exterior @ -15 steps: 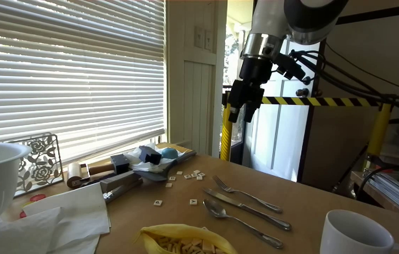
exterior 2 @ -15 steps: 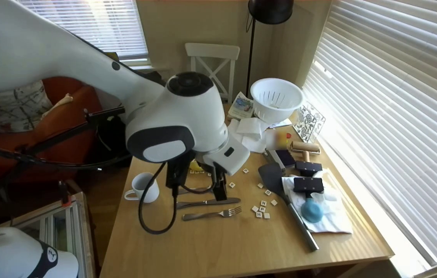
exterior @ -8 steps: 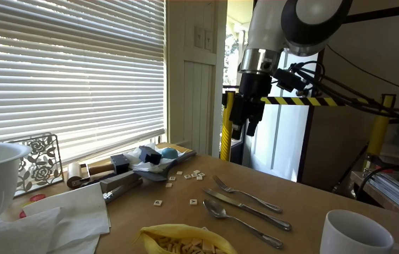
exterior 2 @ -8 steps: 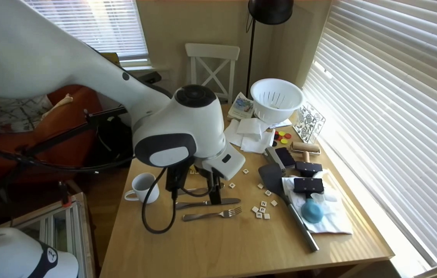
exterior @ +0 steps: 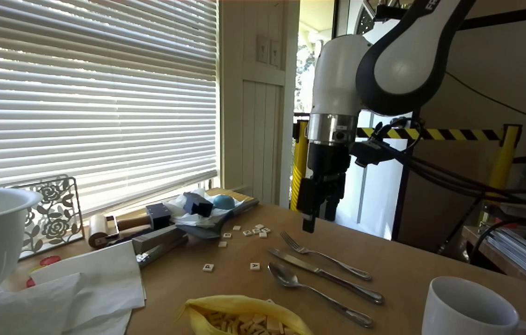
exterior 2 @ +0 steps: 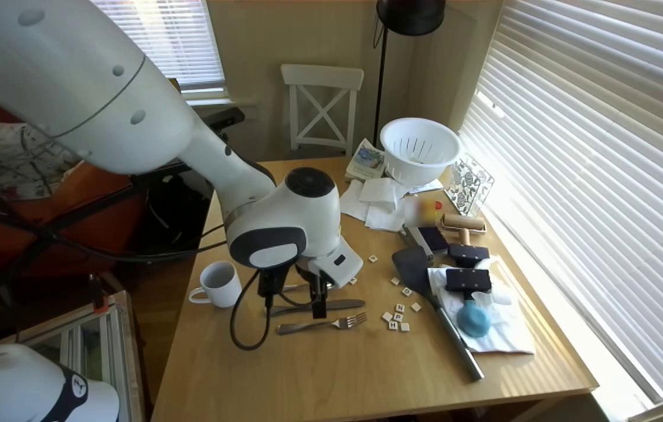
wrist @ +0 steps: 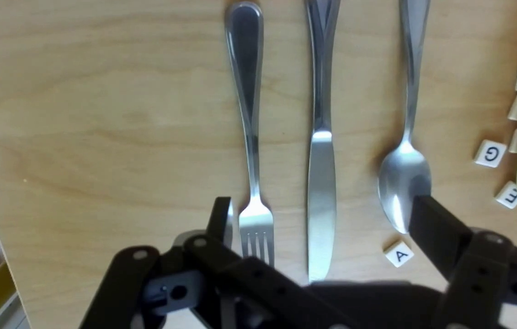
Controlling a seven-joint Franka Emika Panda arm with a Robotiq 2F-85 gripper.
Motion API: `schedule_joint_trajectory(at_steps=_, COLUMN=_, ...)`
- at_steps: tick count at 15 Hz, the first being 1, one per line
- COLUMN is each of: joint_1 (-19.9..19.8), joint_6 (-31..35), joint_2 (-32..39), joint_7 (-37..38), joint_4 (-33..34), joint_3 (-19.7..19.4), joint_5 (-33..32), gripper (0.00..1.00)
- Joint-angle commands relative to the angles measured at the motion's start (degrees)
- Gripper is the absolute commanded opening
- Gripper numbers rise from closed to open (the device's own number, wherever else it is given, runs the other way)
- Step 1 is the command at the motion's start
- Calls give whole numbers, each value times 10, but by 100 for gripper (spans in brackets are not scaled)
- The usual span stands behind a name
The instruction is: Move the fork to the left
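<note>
Several letter tiles (wrist: 490,153) are readable, G and A included. Claw (wrist: 323,211) is spread wide; fork (wrist: 251,137) lies beside the knife (wrist: 322,151), loads of open tabletop (wrist: 125,137) on its other side.

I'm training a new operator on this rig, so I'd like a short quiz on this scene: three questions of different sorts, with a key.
1. Short answer: in the wrist view, which utensil lies between the fork and the spoon?
2. True or false: the gripper stands open.
3. Fill the blank: in the wrist view, the letter tile closest to the spoon's bowl shows ____.

Key:
1. The knife.
2. True; its jaws are apart, with nothing gripped.
3. A.
</note>
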Motion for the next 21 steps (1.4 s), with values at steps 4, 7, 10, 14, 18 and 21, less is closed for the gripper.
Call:
schedule_joint_trajectory(at_steps=4, joint_1=-61, joint_6=53, joint_2=45, joint_7=-131, joint_4=11, joint_3=19, joint_5=59, gripper=100)
schedule_joint_trajectory(at_steps=7, joint_1=-84, joint_6=49, joint_2=65, joint_7=-174, joint_4=16, joint_3=36, joint_5=85, gripper=100)
schedule_joint_trajectory(at_steps=10, joint_1=-94, joint_6=43, joint_2=81, joint_7=-185, joint_4=22, joint_3=51, joint_5=99, gripper=100)
schedule_joint_trajectory(at_steps=14, joint_1=-89, joint_6=40, joint_2=96, joint_7=-175, joint_4=28, joint_3=51, joint_5=91, gripper=100)
schedule_joint_trajectory(at_steps=18, joint_1=-90, joint_6=41, joint_2=108, joint_7=-173, joint_4=33, joint_3=50, joint_5=89, gripper=89)
schedule_joint_trajectory(at_steps=21, joint_1=-90, joint_6=41, joint_2=114, joint_7=-171, joint_4=37, joint_3=52, joint_5=90, gripper=71)
